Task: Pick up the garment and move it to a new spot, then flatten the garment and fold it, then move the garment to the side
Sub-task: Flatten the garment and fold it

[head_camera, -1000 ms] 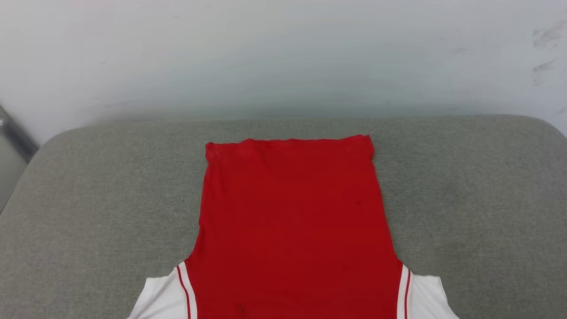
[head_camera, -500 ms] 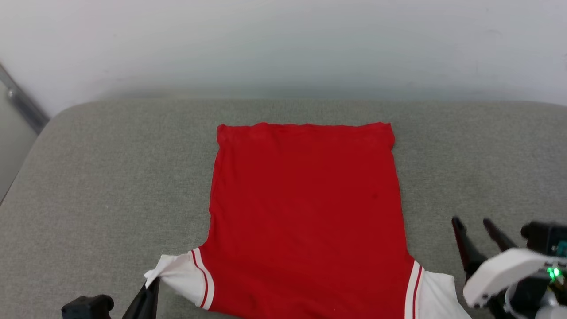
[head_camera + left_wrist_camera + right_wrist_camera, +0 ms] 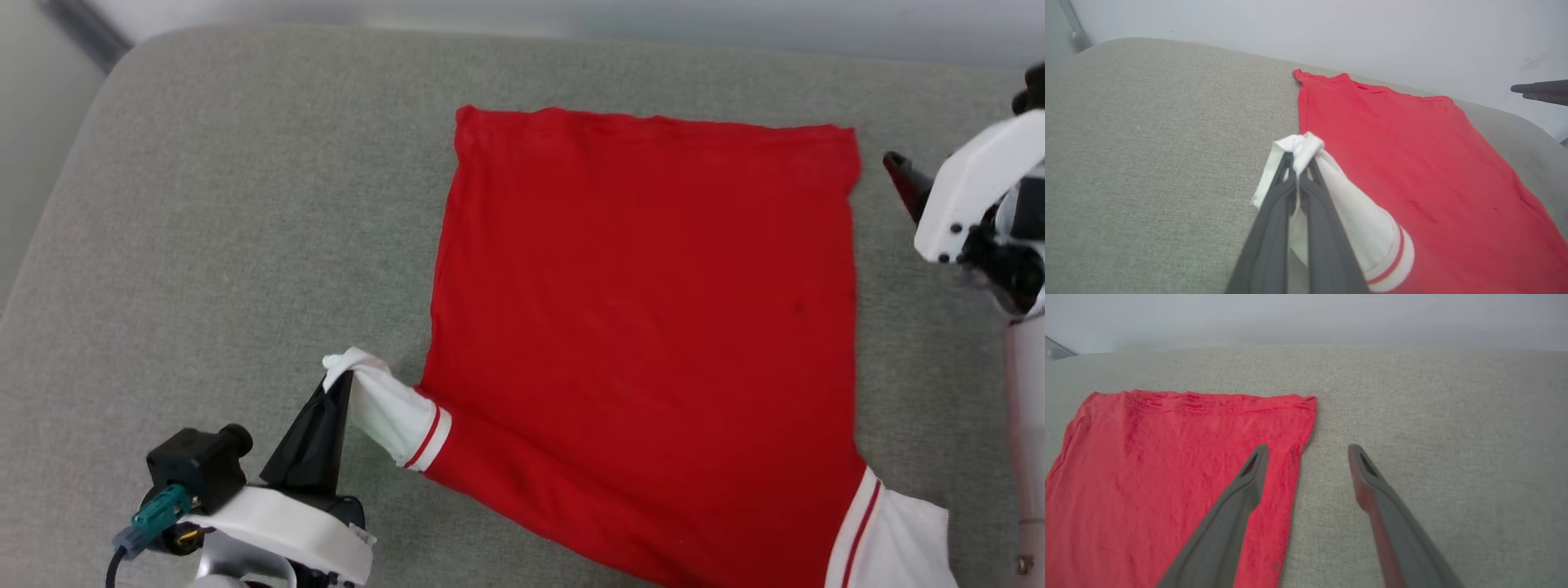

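Note:
The garment [image 3: 645,327], a red shirt with white striped-trim sleeves, lies spread plain side up on a grey cushion [image 3: 229,212]. My left gripper [image 3: 341,380] is shut on the tip of its left white sleeve [image 3: 384,412], lifting it off the cushion; the left wrist view shows the bunched sleeve [image 3: 1355,220] pinched at the left gripper [image 3: 1299,157]. My right gripper [image 3: 1308,451] hangs open above the shirt's far right hem corner [image 3: 1306,404], one finger over red cloth, one over cushion. In the head view its dark fingertip [image 3: 898,167] pokes out at the right. The other sleeve [image 3: 890,539] lies flat.
The cushion's rounded far edge [image 3: 490,37] meets a pale wall [image 3: 1306,318]. A dark metal strip [image 3: 82,24] runs at the far left corner. Bare cushion lies left of the shirt and to its right [image 3: 1453,437].
The head camera has tilted down and turned. My left gripper has come up with the left sleeve pinched. My right gripper opened and moved up beside the far hem corner.

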Motion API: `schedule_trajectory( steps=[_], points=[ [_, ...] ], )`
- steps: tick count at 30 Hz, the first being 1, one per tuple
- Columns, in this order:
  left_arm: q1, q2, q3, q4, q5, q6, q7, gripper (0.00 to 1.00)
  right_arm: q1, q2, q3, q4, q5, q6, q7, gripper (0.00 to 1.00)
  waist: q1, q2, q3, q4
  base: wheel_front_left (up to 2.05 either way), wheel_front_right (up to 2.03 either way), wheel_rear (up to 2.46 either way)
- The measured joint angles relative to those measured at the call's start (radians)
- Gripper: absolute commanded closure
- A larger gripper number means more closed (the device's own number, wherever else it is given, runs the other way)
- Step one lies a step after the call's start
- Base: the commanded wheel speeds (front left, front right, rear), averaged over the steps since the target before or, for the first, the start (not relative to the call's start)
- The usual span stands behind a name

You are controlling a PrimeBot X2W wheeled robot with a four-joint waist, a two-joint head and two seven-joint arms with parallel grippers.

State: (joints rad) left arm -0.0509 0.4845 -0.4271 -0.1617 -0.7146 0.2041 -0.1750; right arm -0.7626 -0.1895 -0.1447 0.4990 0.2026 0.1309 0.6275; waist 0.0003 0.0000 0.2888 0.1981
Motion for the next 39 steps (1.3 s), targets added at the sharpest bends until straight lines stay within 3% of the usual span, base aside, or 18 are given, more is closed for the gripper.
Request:
schedule_trajectory(
  steps=[7,17,18,19,20,30,35,39],
  points=[
    [-0.098,-0.040,-0.017,0.044,0.007,-0.065,-0.039,1.00,-0.231,-0.026,0.008,0.121,-0.087,0.000,0.202,0.00,0.0000,0.0000,0.117,0.071,0.00,0.00,0.00],
    [-0.161,-0.088,-0.026,0.136,0.006,-0.128,-0.066,1.00,-0.310,-0.008,-0.096,0.240,-0.216,0.000,0.295,0.00,-0.0002,0.0000,0.222,0.141,0.00,0.00,0.00],
    [-0.161,-0.090,-0.027,0.143,0.006,-0.131,-0.067,1.00,-0.314,-0.005,-0.103,0.247,-0.225,0.000,0.305,0.51,-0.0002,0.0000,0.219,0.141,0.00,0.00,0.00],
    [-0.161,-0.091,-0.026,0.150,0.006,-0.134,-0.069,1.00,-0.316,-0.002,-0.112,0.255,-0.231,0.000,0.318,0.71,-0.0002,0.0000,0.215,0.140,0.00,0.00,0.00],
    [-0.161,-0.093,-0.026,0.156,0.006,-0.136,-0.071,1.00,-0.316,0.003,-0.118,0.261,-0.236,0.000,0.325,1.00,-0.0002,0.0000,0.209,0.139,0.00,0.00,0.00],
    [-0.135,-0.092,-0.033,0.212,-0.002,-0.133,-0.072,1.00,-0.289,-0.014,-0.132,0.294,-0.268,0.000,0.351,1.00,-0.0002,0.0000,0.108,0.133,0.00,0.00,0.00],
    [-0.062,-0.071,-0.024,0.224,-0.012,-0.097,-0.059,1.00,-0.241,-0.054,-0.050,0.265,-0.223,0.000,0.323,1.00,-0.0003,0.0000,0.012,0.116,0.00,0.00,0.00],
    [0.001,-0.049,-0.010,0.219,-0.023,-0.063,-0.045,1.00,-0.134,-0.090,0.033,0.202,-0.123,0.000,0.317,1.00,-0.0004,0.0000,-0.072,0.090,0.00,0.00,0.00]
  ],
)
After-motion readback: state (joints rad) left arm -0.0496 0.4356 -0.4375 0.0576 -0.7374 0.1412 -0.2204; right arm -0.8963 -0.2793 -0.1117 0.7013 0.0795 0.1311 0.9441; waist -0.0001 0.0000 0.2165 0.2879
